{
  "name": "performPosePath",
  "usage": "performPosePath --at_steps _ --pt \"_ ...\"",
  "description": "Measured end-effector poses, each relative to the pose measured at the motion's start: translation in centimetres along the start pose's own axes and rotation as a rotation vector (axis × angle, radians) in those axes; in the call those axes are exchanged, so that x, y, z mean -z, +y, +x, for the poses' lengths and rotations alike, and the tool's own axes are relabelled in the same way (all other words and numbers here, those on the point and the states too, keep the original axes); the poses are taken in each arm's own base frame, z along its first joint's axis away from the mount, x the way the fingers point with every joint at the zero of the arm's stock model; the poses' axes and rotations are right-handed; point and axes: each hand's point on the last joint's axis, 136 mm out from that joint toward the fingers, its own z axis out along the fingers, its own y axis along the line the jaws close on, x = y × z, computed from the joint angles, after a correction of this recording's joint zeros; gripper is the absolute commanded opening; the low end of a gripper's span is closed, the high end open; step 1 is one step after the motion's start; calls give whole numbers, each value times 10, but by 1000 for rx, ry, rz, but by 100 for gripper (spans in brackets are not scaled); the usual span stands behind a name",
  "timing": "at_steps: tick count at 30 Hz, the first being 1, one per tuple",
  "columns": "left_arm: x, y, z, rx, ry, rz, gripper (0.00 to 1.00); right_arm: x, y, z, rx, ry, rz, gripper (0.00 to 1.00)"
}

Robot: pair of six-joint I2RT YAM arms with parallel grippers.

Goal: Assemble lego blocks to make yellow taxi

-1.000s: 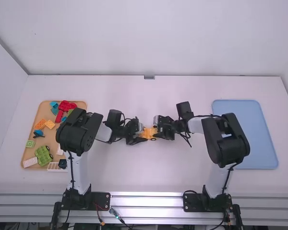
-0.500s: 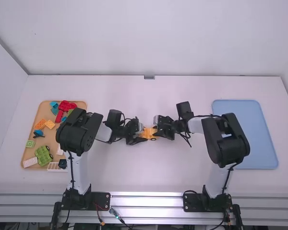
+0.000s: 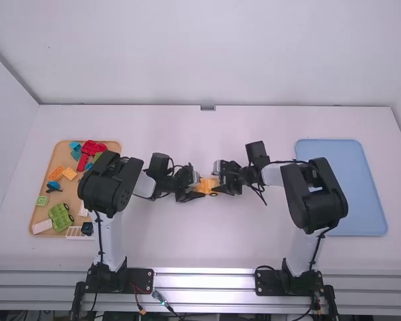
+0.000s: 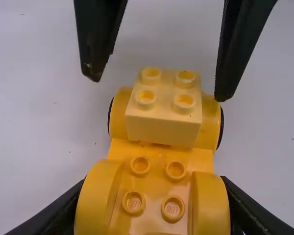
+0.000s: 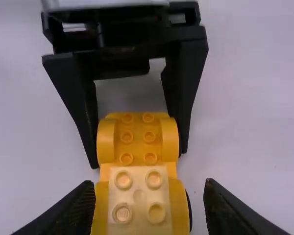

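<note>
The left pincer [image 3: 198, 189] and right pincer [image 3: 220, 182] meet at the yellow car base [image 3: 208, 186] mid-bench [image 3: 200, 234] in the high view, scarcely shifted since the earlier frames, so no visible build progress there; in the left wrist view the left pincer is clamped on the base, a pale yellow block [image 4: 162, 129] atop its far end. In the right wrist view the right pincer's fingers [image 5: 74, 208] stand apart beside that block; it looks placed, perhaps needing a press.

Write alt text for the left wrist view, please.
A yellow toy car base with a paler, four-studded block on one end sits between two black grippers. The left gripper grasps the other end from both sides; the right gripper is open, its fingers flanking the block without touching it.
</note>
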Motion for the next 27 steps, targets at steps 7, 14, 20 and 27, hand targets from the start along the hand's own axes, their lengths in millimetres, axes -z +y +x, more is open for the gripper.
performPosePath --at_steps 7,14,20,27 --pt "0 0 0 1 0 1 57 13 0 -21 -14 -144 -38 11" --pt "0 0 0 1 0 1 57 10 -2 -16 -75 -92 -35 0" --pt "0 -1 0 0 0 2 56 -6 8 -4 -100 26 -48 0" --pt "0 0 0 0 0 2 56 -7 6 -2 -87 58 -38 0"
